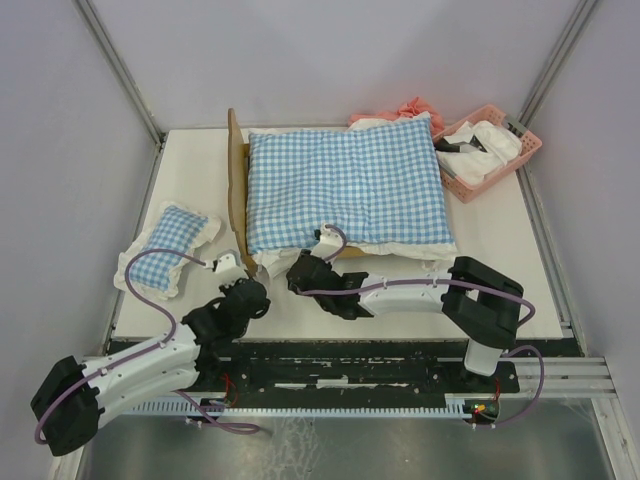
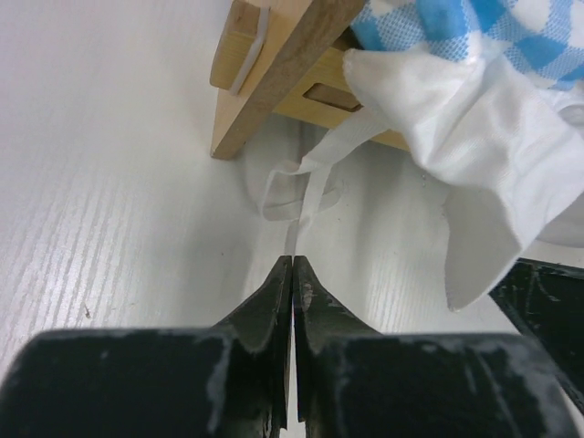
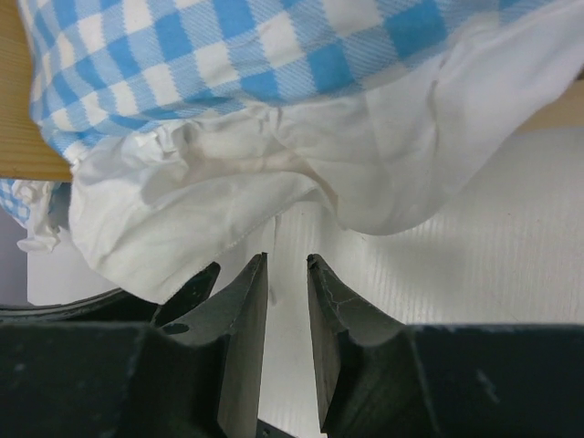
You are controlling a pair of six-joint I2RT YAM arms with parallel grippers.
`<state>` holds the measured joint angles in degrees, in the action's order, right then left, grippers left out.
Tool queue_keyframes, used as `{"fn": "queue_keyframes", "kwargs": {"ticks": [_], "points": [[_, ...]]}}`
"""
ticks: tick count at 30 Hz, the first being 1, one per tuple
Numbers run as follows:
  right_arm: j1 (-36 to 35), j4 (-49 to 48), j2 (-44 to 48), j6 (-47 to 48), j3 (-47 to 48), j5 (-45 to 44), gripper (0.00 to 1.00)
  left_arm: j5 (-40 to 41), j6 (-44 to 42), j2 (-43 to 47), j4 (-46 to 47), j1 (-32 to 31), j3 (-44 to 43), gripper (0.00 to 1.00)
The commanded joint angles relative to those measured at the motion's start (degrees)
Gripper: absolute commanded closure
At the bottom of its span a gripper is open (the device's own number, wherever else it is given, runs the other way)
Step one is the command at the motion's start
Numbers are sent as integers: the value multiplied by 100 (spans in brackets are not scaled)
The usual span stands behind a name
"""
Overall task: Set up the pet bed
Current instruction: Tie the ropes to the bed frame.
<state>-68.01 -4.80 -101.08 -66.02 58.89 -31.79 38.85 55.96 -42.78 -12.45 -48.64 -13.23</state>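
**Two end effectors at the near corner of the pet bed**

Nearest the arm bases, the left end effector (image 2: pixel 292 260) was clenched on the end of a thin white ribbon (image 2: pixel 306 187). The ribbon ran up to the near corner of the pet bed (image 2: pixel 265 82), which stood just beyond the fingertips on the white counter (image 1: pixel 190 170). Just to its right, the right end effector (image 3: pixel 286 257) was released, its jaws slightly apart with only bare counter between them. Its tips sat just short of the white frill (image 3: pixel 274 182) that hung over the bed's near rail.

On the bed lay a large blue-and-white checked cushion (image 1: pixel 345 185), covering the base, and the wooden headboard stood upright along its left side. A small checked pillow (image 1: pixel 170 245) lay on the counter left of the bed. At the far right corner sat a pink basket (image 1: pixel 490 150) holding white items.
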Motion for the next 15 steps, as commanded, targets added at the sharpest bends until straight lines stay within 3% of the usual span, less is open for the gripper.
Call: {"fn": "queue_keyframes", "kwargs": {"ticks": [1,5,15], "points": [[-19,214,-63,-520,193,-378,68,-91,-192,-43,87,34,-221,85],[-21,183,62,-471,4,-622,68,-437,-480,-372,248,30,-275,66],[-17,85,219,-232,-184,-760,68,-459,-785,-1196,435,23,-542,62]]}}
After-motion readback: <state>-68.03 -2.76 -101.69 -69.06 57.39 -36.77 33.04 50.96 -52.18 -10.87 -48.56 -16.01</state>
